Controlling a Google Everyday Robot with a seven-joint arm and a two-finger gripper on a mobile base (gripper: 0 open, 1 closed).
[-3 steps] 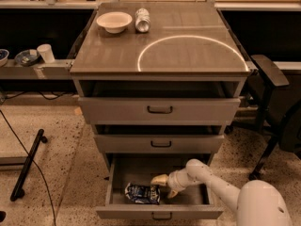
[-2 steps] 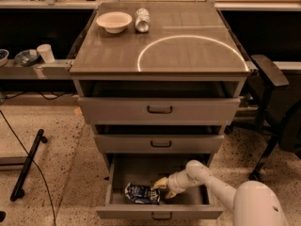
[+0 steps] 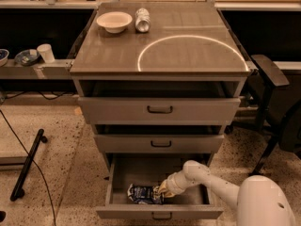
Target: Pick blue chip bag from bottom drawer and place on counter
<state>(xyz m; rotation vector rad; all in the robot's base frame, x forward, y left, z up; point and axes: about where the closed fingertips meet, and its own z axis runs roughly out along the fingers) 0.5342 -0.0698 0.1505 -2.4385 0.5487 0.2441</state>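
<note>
**Gripper at the Bag in the Bottom Drawer**

Camera view. The gripper (image 3: 162, 189) sits low inside the open bottom drawer (image 3: 160, 213). It is at the end of the white arm (image 3: 211, 181), which reaches in from the right. The gripper stands slightly open and is closing on the bag's right end.

The blue chip bag (image 3: 141, 194) lies on the drawer floor directly left of the gripper, and its right end meets the gripper tip. The drawer's front panel runs just in front of both.

The middle drawer (image 3: 161, 144) and the top drawer (image 3: 160, 109) stand above the gripper.

The counter (image 3: 108, 55) is well above the gripper and shows a bright ring reflection. A white bowl (image 3: 114, 20) and a silver can (image 3: 142, 19) rest side by side at its far left.
</note>
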